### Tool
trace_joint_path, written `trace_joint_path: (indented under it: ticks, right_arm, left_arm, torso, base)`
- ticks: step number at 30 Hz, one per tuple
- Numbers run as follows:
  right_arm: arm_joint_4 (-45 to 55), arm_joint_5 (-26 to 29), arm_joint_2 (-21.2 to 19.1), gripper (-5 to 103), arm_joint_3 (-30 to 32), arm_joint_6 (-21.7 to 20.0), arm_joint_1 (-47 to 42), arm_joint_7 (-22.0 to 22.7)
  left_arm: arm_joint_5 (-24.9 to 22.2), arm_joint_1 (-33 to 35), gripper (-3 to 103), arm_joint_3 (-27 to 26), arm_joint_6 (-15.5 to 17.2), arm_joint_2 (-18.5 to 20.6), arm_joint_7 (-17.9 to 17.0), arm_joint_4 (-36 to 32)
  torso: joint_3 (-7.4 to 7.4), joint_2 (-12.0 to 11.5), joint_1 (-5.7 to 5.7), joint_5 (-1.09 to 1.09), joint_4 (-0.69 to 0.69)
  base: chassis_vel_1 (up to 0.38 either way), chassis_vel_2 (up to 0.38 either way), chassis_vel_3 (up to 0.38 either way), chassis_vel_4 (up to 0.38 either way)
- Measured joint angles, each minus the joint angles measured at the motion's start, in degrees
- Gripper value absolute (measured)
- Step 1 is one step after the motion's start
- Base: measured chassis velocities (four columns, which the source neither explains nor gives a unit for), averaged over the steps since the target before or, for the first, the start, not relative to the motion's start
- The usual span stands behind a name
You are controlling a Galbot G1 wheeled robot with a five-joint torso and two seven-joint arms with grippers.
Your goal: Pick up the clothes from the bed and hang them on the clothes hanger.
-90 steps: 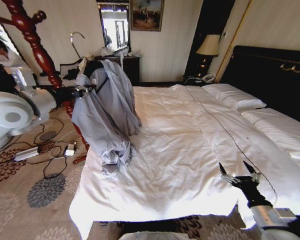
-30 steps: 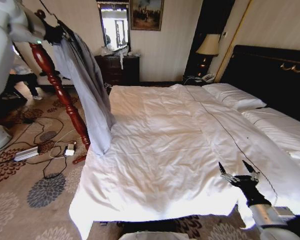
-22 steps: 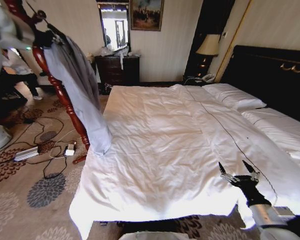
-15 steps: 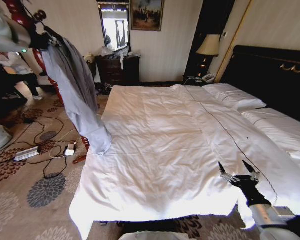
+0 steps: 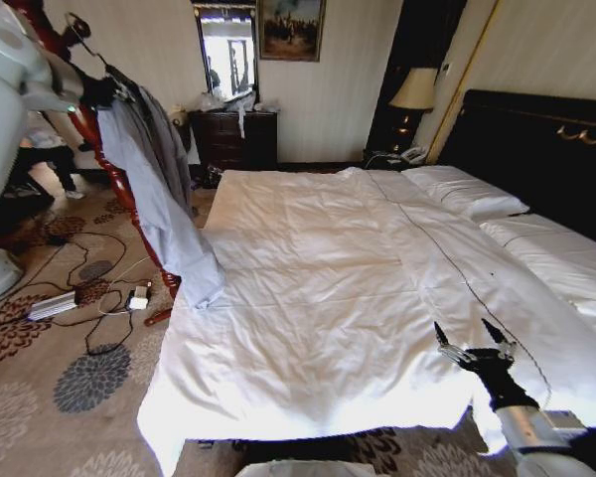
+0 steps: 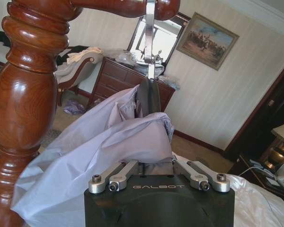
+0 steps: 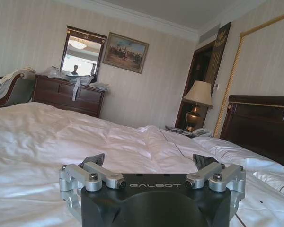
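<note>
The light blue-grey clothes [image 5: 164, 199] hang from the black clothes hanger [image 5: 129, 79], held high beside the bed's [image 5: 328, 258] left edge. My left gripper [image 5: 101, 91] is shut on the bunched fabric just under the hanger's neck. In the left wrist view the clothes [image 6: 99, 151] drape over the gripper [image 6: 154, 163], and the hanger's silver hook [image 6: 150, 33] reaches up to a wooden arm; I cannot tell if it rests there. My right gripper [image 5: 474, 338] stands open and empty above the bed's near right corner, with the white sheet [image 7: 38, 127] stretching ahead of it [image 7: 150, 161].
A turned red-brown wooden post [image 6: 28, 104] stands right beside the clothes. Cables and a power strip [image 5: 55, 306] lie on the patterned carpet left of the bed. A dark dresser [image 5: 233, 139] stands at the far wall, the black headboard [image 5: 536, 149] at the right.
My left arm has carried the clothes from over the bed's left edge sideways and a little up to the wooden post, and they have swung slightly since. The right arm has not moved.
</note>
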Motion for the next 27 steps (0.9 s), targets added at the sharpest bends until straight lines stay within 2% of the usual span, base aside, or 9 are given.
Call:
trace_joint_path:
  ticks: [13,14,16,19,21,22,25,27]
  right_arm:
    - [0.0,0.0,0.0,100,0.0,0.0,0.0,0.0]
    - [0.0,0.0,0.0,100,0.0,0.0,0.0,0.0]
    - [0.0,0.0,0.0,100,0.0,0.0,0.0,0.0]
    - [0.0,0.0,0.0,100,0.0,0.0,0.0,0.0]
    - [0.0,0.0,0.0,100,0.0,0.0,0.0,0.0]
    - [0.0,0.0,0.0,100,0.0,0.0,0.0,0.0]
    - [0.0,0.0,0.0,100,0.0,0.0,0.0,0.0]
    - [0.0,0.0,0.0,100,0.0,0.0,0.0,0.0]
  left_arm:
    - [-0.8,0.3,16,-1.3,0.0,0.0,-1.8,0.1]
    - [-0.9,0.3,21,-1.4,0.0,0.0,-2.0,-0.1]
    - [-1.1,0.3,21,-1.6,0.0,0.1,-2.3,-0.5]
    - [-1.5,0.3,37,-2.0,0.0,0.4,-2.9,-1.3]
    - [-1.5,0.3,37,-2.0,0.0,0.5,-3.0,-1.6]
    - [-1.4,0.3,47,-2.1,0.0,0.8,-3.2,-2.2]
    - [-1.2,0.7,53,-2.6,0.0,1.4,-3.4,-3.4]
    - [-0.8,1.5,64,-3.5,0.0,2.7,-3.8,-6.0]
  torso:
    - [0.00,0.0,0.00,0.00,0.01]
    - [0.00,0.0,0.00,0.00,0.01]
    - [0.00,0.0,0.00,0.01,0.01]
    - [0.00,0.0,0.00,0.02,0.00]
    - [0.00,0.0,0.00,0.01,0.00]
    - [0.00,0.0,0.00,0.01,0.00]
    - [0.00,0.0,-0.01,0.01,0.00]
    - [-0.01,0.0,0.00,0.01,0.00]
  base:
    - [0.000,0.000,0.000,0.000]
    - [0.000,0.000,0.000,0.000]
    - [0.000,0.000,0.000,0.000]
    - [0.000,0.000,0.000,0.000]
    - [0.000,0.000,0.000,0.000]
    - [0.000,0.000,0.000,0.000]
    - [0.000,0.000,0.000,0.000]
    - [0.000,0.000,0.000,0.000]
